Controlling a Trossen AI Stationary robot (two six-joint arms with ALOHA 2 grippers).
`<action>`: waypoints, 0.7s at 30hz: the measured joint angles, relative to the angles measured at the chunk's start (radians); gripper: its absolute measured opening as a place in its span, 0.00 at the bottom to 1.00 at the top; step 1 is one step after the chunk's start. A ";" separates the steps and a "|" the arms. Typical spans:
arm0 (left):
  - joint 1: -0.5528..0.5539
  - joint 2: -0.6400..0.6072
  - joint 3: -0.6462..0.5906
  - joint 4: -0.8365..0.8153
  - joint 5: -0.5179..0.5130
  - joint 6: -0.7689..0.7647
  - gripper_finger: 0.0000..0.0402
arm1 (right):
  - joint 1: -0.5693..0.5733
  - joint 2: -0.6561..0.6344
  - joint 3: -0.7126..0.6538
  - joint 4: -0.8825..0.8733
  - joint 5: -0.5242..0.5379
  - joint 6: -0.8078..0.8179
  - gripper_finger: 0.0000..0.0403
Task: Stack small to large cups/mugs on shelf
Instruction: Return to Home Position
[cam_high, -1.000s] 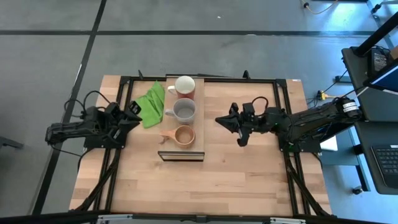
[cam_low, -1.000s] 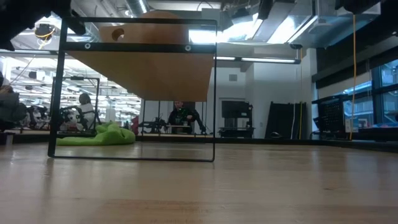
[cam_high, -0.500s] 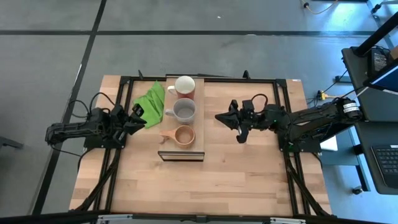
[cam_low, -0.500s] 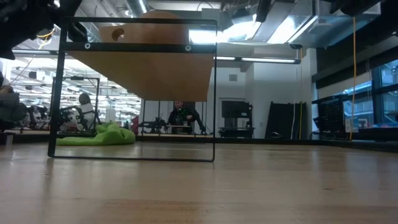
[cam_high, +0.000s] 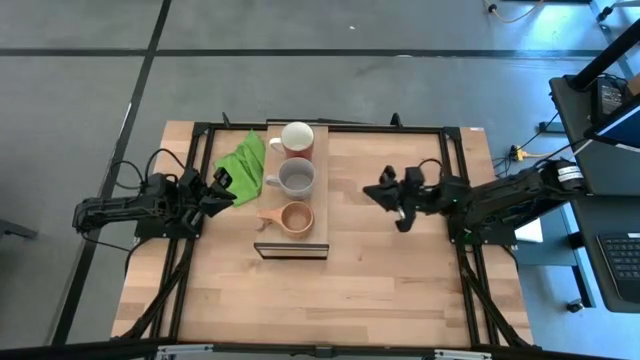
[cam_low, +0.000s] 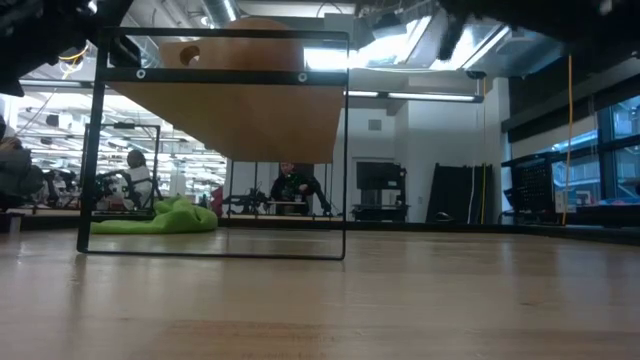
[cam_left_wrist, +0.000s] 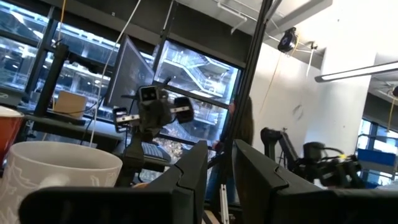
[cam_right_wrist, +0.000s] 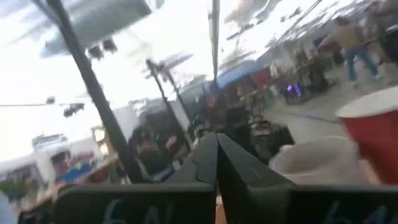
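The shelf (cam_high: 318, 200) stands at the table's middle, raised on a black frame (cam_low: 346, 150). Three cups stand on their bases in a row on it: the red mug (cam_high: 297, 137) farthest, the grey mug (cam_high: 297, 178) in the middle, the wooden cup (cam_high: 296, 218) nearest. My left gripper (cam_high: 228, 188) hovers left of the shelf beside the grey mug (cam_left_wrist: 62, 168), its fingers (cam_left_wrist: 198, 163) a narrow gap apart and empty. My right gripper (cam_high: 372, 192) hovers right of the shelf, shut and empty (cam_right_wrist: 216, 143), pointing at the mugs (cam_right_wrist: 311, 158).
A crumpled green cloth (cam_high: 240, 158) lies on the table by the shelf's far left side, close to my left gripper; it also shows in the low view (cam_low: 165, 218). Bare wooden tabletop (cam_high: 330, 300) lies between the shelf and the near edge. People show in the room behind.
My right gripper has drawn back toward the table's right edge, away from the shelf, staying shut. My left gripper has moved a little toward the shelf. The cups have kept still.
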 joint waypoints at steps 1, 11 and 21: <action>0.000 0.000 0.000 -0.001 0.000 -0.002 0.17 | -0.004 -0.013 -0.043 0.051 0.009 0.008 0.01; 0.000 0.000 0.000 -0.025 0.007 -0.047 0.17 | -0.027 -0.210 -0.221 0.128 0.017 -0.009 0.01; 0.000 0.000 0.000 -0.040 -0.012 -0.061 0.18 | -0.127 -0.569 -0.079 -0.506 -0.074 -0.016 0.01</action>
